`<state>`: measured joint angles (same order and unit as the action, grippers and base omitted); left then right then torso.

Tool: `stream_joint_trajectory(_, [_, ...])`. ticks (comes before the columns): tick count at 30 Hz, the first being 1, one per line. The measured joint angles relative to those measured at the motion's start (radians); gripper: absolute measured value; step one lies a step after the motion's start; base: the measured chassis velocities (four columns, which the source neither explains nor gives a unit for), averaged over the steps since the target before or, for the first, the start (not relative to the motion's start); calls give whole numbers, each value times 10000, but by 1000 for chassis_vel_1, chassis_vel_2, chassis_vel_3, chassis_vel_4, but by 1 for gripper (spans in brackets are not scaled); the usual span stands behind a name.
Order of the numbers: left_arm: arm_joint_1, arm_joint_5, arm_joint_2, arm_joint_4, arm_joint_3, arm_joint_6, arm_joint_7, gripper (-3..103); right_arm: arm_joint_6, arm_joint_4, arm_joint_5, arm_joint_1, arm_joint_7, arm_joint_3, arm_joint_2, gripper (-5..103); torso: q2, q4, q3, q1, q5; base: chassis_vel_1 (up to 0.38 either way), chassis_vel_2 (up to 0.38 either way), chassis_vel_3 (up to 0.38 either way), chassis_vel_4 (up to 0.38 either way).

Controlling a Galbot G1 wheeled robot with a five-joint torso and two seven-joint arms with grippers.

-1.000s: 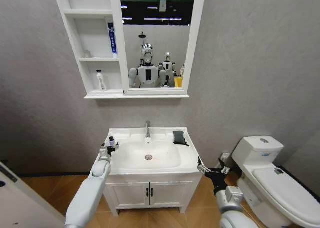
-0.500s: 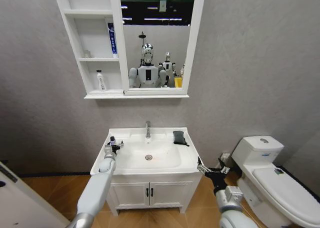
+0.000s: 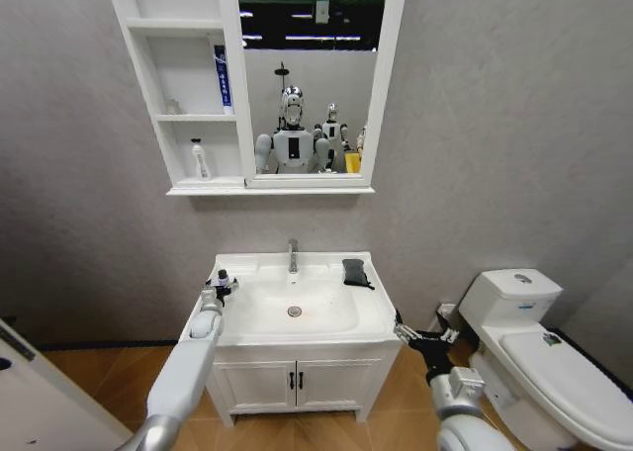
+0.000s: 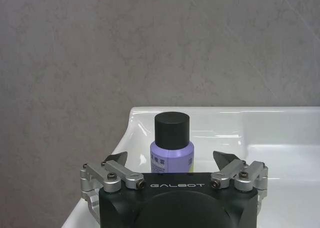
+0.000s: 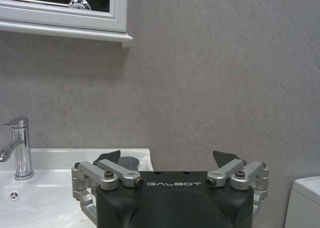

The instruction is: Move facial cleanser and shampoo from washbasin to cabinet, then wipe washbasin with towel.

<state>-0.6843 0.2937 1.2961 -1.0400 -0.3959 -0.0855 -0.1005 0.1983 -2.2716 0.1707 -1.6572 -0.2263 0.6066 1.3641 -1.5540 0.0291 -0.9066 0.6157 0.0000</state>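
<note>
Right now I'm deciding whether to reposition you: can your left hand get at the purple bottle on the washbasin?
Probably yes. The left hand is open and lined up with the purple bottle, which stands upright between its fingertips on the washbasin rim. Nothing lies between them.

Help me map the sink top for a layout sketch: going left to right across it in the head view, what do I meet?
Left gripper at the purple bottle → faucet → dark towel → right gripper, just past the washbasin edge.
</note>
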Motion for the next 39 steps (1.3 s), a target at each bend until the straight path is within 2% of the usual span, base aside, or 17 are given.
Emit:
stream_joint_trajectory(14, [-17, 195, -130, 14, -17, 0, 393, 44, 7, -82, -40, -144, 9, 95, 8, 100, 0, 0, 0, 0, -1, 0, 0, 0, 0])
stream_joint_trajectory(18, [-135, 402, -267, -320, -44, -121, 401, 43, 13, -110, -40, -173, 8, 100, 2, 100, 0, 0, 0, 0, -2, 0, 0, 0, 0])
stream_joint_trajectory(21, [-612, 712, -649, -1554, -74, -464, 160, 43, 56, -149, -41, -187, 6, 78, -1, 100, 0, 1, 0, 1, -4, 0, 0, 0, 0])
stream_joint_trajectory(22, [-977, 865, -927, -2623, -109, -782, -241, 43, 89, -168, -44, -195, 4, 62, 0, 100, 0, -3, -1, 1, -4, 0, 0, 0, 0])
stream_joint_trajectory(23, [-977, 865, -927, -2623, -109, -782, -241, 43, 89, -168, -44, -195, 4, 62, 0, 100, 0, -3, -1, 1, -4, 0, 0, 0, 0])
stream_joint_trajectory(25, [-1498, 1265, -1507, -4676, -150, -1480, -1063, 43, 108, -166, -72, -194, 4, 28, 10, 100, 0, -4, 1, 0, -2, 0, 0, 0, 0])
stream_joint_trajectory(26, [-1498, 1265, -1507, -4676, -150, -1480, -1063, 43, 108, -166, -72, -194, 4, 28, 10, 100, 0, -4, 1, 0, -2, 0, 0, 0, 0])
stream_joint_trajectory(27, [-1656, 1783, -1947, -5865, -154, -2044, -1628, 43, 108, -138, -121, -190, 5, 12, 23, 100, 0, -6, 2, -2, -1, 0, 0, 0, 0])
stream_joint_trajectory(28, [-1519, 3222, -2784, -7923, -105, -3333, -2715, 43, 46, -36, -285, -171, 44, -16, 69, 100, 0, -5, 2, -2, -2, 0, 0, 0, 0])
stream_joint_trajectory(29, [-1519, 3222, -2784, -7923, -105, -3333, -2715, 43, 46, -36, -285, -171, 44, -16, 69, 100, 0, -5, 2, -2, -2, 0, 0, 0, 0])
stream_joint_trajectory(31, [-269, 6006, -4441, -9926, 105, -4997, -4252, 43, -108, 140, -528, -93, 162, -95, 162, 100, -1, 2, 3, -4, 4, 0, 0, 0, 0])
stream_joint_trajectory(32, [-269, 6006, -4441, -9926, 105, -4997, -4252, 43, -108, 140, -528, -93, 162, -95, 162, 100, -1, 2, 3, -4, 4, 0, 0, 0, 0])
stream_joint_trajectory(33, [449, 6942, -5031, -10210, 237, -5401, -4633, 43, -114, 140, -542, -64, 175, -136, 190, 100, -1, 0, 3, -3, 3, 0, 0, 0, 0])
stream_joint_trajectory(34, [449, 6942, -5031, -10210, 237, -5401, -4633, 43, -114, 140, -542, -64, 175, -136, 190, 100, -1, 0, 3, -3, 3, 0, 0, 0, 0])
stream_joint_trajectory(35, [1588, 8065, -5648, -10197, 584, -5777, -4880, 43, -114, 117, -543, -32, 197, -170, 211, 100, -1, -5, 2, -4, 2, 0, 0, 0, 0])
stream_joint_trajectory(36, [1588, 8065, -5648, -10197, 584, -5777, -4880, 43, -114, 117, -543, -32, 197, -170, 211, 100, -1, -5, 2, -4, 2, 0, 0, 0, 0])
stream_joint_trajectory(39, [3933, 8854, -5972, -9002, 2048, -5871, -4514, 43, -146, 47, -528, -35, 201, -128, 209, 100, -1, -3, 1, -2, -1, 0, 0, 0, 0])
